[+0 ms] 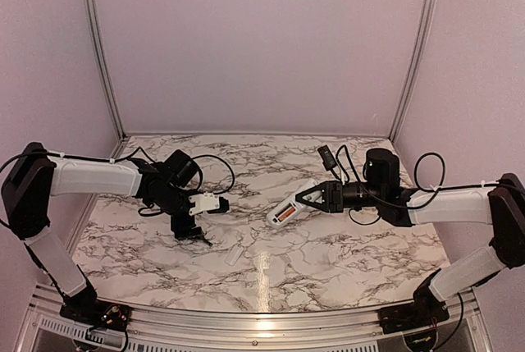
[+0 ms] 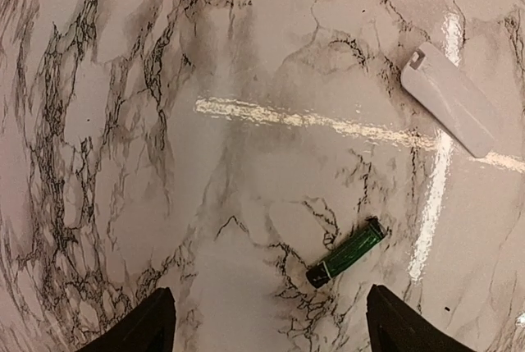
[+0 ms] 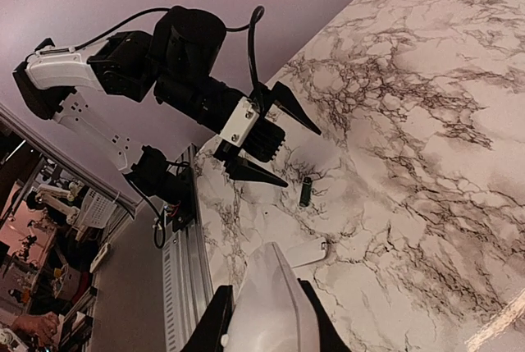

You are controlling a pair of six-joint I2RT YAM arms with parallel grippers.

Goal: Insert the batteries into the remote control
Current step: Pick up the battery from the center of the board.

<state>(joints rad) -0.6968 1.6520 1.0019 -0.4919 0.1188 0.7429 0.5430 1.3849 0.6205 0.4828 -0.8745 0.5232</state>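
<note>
A green battery with a black end lies flat on the marble table, between and just ahead of my left gripper's fingertips, nearer the right one. My left gripper hangs open over it, pointing down, touching nothing. That battery and the left gripper also show in the right wrist view. My right gripper is shut on the white remote control, held tilted above the table's middle. An orange-red patch shows in the remote's open compartment. The right wrist view shows the remote control clamped between the two fingers.
A small flat white cover plate lies on the table right of the battery, also seen in the top view as the cover plate. Aluminium rails edge the table's near side; lilac walls close the back and sides.
</note>
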